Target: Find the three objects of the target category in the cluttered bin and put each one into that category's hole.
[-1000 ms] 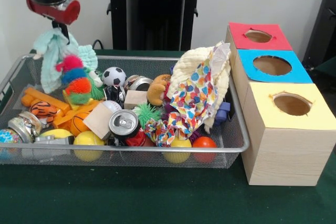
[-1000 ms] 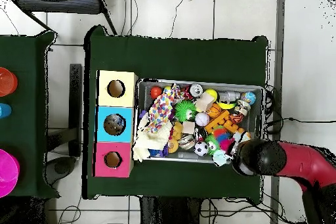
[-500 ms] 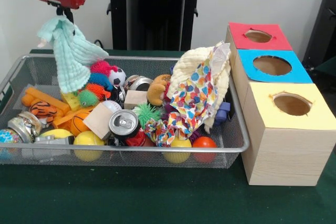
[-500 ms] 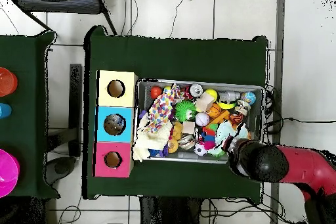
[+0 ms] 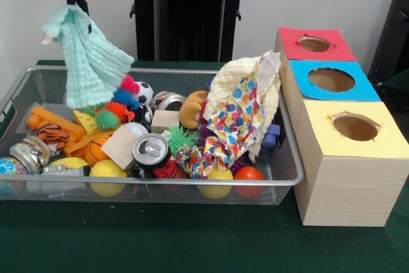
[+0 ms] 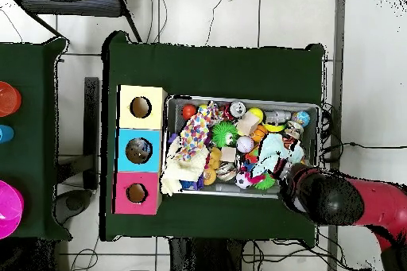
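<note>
My gripper (image 5: 79, 2) is high above the left end of the bin (image 5: 160, 182), shut on the top of a mint-green cloth (image 5: 86, 62). The cloth hangs down, its lower edge just above the toys. In the overhead view the arm's head covers the gripper, and the cloth (image 6: 274, 152) shows beside it over the bin (image 6: 238, 99). The red-topped box with its round hole (image 5: 314, 44) stands far right at the back; in the overhead view the hole (image 6: 137, 193) is at the left.
A cream cloth (image 5: 233, 75) and a polka-dot cloth (image 5: 236, 119) lie at the bin's right end. Balls, a can (image 5: 151, 150), a fuzzy multicoloured toy (image 5: 118, 107) and blocks fill the bin. Blue-topped (image 5: 331, 80) and yellow-topped (image 5: 355, 127) boxes stand beside the red one.
My gripper has risen with the mint-green cloth, which now hangs free. The fuzzy multicoloured toy that came up with it has dropped back among the toys.
</note>
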Robot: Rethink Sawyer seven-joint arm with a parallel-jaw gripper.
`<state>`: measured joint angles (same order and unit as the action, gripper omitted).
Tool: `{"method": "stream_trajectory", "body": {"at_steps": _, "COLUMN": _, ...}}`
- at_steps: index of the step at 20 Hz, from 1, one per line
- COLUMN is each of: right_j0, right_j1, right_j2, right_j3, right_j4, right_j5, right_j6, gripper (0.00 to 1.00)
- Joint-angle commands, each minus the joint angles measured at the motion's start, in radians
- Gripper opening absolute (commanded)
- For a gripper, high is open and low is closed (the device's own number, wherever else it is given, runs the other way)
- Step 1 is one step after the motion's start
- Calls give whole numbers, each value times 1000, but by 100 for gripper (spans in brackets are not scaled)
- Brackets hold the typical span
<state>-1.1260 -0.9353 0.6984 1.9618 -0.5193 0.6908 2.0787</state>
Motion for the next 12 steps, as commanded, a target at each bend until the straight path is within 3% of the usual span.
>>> {"method": "stream_trajectory", "body": {"at_steps": 1, "right_j0": -39, "right_j1": -116, "right_j2": 193, "right_j3": 16, "right_j4": 82, "right_j5": 15, "right_j6": -284, "gripper": 0}}
{"method": "stream_trajectory", "body": {"at_steps": 7, "right_j0": -35, "right_j1": -200, "right_j2": 244, "right_j3": -36, "right_j4": 125, "right_j5": 121, "right_j6": -310, "gripper": 0}}
{"method": "stream_trajectory", "body": {"at_steps": 12, "right_j0": -35, "right_j1": -234, "right_j2": 271, "right_j3": -28, "right_j4": 186, "right_j5": 161, "right_j6": -279, "gripper": 0}}
